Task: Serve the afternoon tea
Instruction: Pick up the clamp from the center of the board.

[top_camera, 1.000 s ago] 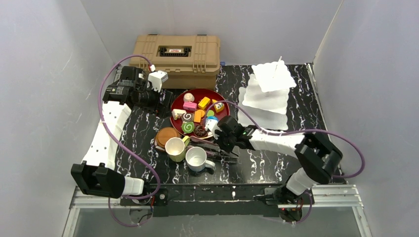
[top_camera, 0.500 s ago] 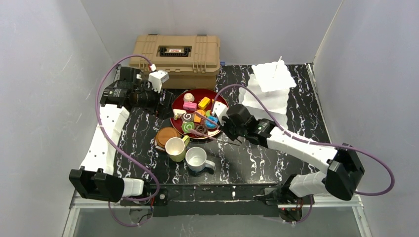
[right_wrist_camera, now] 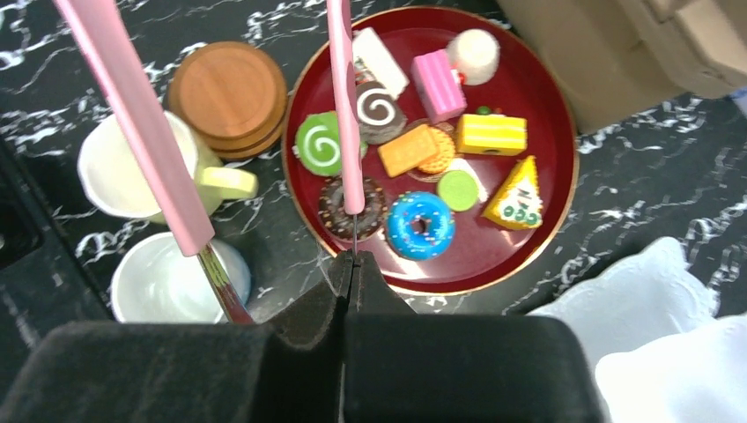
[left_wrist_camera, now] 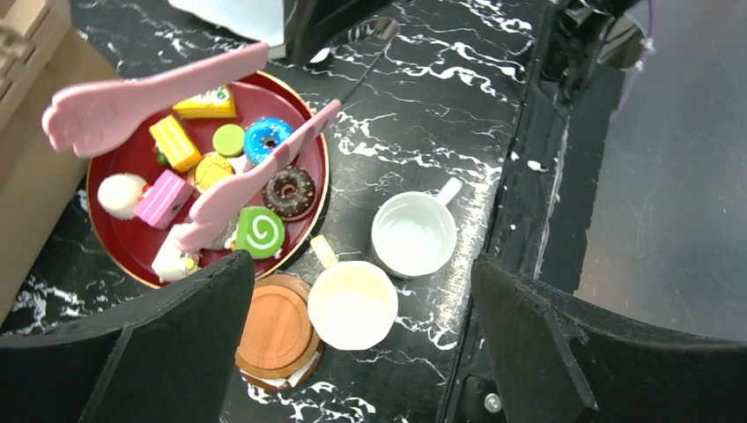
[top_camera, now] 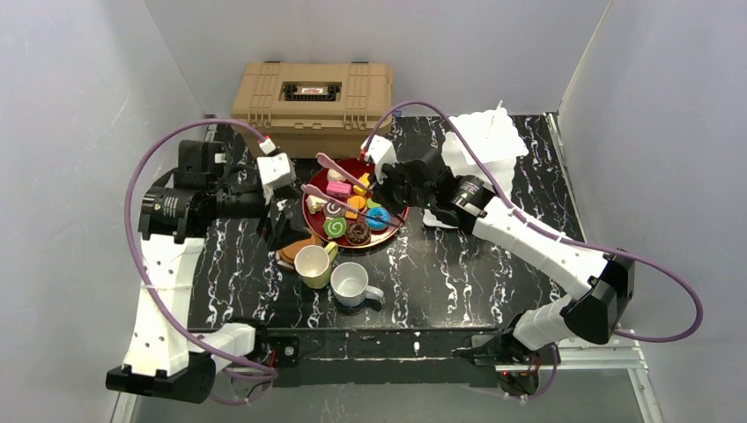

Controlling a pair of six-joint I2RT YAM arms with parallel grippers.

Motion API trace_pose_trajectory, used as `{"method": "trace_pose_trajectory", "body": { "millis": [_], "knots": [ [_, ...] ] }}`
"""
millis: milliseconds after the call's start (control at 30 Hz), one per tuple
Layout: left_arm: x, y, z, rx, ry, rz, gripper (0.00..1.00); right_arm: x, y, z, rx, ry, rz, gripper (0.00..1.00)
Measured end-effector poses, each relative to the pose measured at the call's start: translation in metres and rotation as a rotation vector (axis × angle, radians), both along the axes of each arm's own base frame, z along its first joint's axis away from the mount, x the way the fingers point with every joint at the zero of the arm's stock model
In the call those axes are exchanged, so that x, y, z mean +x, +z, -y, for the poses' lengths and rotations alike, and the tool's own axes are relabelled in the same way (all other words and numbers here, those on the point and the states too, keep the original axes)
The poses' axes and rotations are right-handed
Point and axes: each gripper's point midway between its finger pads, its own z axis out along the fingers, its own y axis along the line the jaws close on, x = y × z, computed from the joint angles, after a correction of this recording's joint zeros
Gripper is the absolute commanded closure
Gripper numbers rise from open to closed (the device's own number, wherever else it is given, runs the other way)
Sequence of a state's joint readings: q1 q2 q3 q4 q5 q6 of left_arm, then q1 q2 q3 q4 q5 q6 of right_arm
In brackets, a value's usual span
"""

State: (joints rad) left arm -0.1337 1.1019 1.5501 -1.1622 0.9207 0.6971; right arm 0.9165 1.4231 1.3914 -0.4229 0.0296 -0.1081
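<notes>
The pastries (top_camera: 348, 210) are held on a tray (right_wrist_camera: 542, 123) on the tabletop (top_camera: 458, 282); a toolbox (top_camera: 313, 95) is set behind it, a tiered stand (top_camera: 484, 134) to its right, coasters (right_wrist_camera: 227, 92) and two mugs (top_camera: 351, 284) before it

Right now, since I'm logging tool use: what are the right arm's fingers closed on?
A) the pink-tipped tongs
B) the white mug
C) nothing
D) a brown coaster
A: in the right wrist view the right fingers are pressed shut on the thin metal end of the pink-tipped tongs, whose two arms reach out over the red plate.
</notes>
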Motion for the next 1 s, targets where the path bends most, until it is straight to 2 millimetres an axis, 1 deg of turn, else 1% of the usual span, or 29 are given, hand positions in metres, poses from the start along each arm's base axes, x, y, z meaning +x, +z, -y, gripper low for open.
{"method": "trace_pose_trajectory", "body": {
  "millis": [133,300,400,533,633,733,900,1000],
  "knots": [
    [-0.021,0.004,0.001,-0.002,-0.084,0.052,0.22,-0.018,-0.006,-0.004,-0.003,0.083,-0.065,0.99],
    [-0.038,0.012,0.003,-0.013,-0.145,0.122,0.32,-0.04,-0.005,-0.009,0.022,0.185,-0.124,0.99],
    [-0.048,0.023,0.006,-0.039,-0.175,0.166,0.37,-0.052,0.006,-0.009,0.049,0.232,-0.136,0.99],
    [-0.06,0.033,0.01,-0.081,-0.208,0.186,0.41,-0.058,0.029,-0.013,0.099,0.275,-0.119,0.99],
    [-0.064,0.036,0.012,-0.097,-0.222,0.184,0.41,-0.062,0.038,-0.017,0.125,0.304,-0.113,0.99],
    [-0.066,0.035,0.012,-0.101,-0.229,0.171,0.41,-0.066,0.04,-0.019,0.136,0.329,-0.121,0.99],
    [-0.065,0.035,0.012,-0.101,-0.23,0.167,0.28,-0.071,0.044,-0.02,0.145,0.357,-0.127,0.99],
    [-0.067,0.042,0.012,-0.104,-0.23,0.188,0.25,-0.071,0.045,-0.019,0.138,0.36,-0.119,0.99]
  ]
}}
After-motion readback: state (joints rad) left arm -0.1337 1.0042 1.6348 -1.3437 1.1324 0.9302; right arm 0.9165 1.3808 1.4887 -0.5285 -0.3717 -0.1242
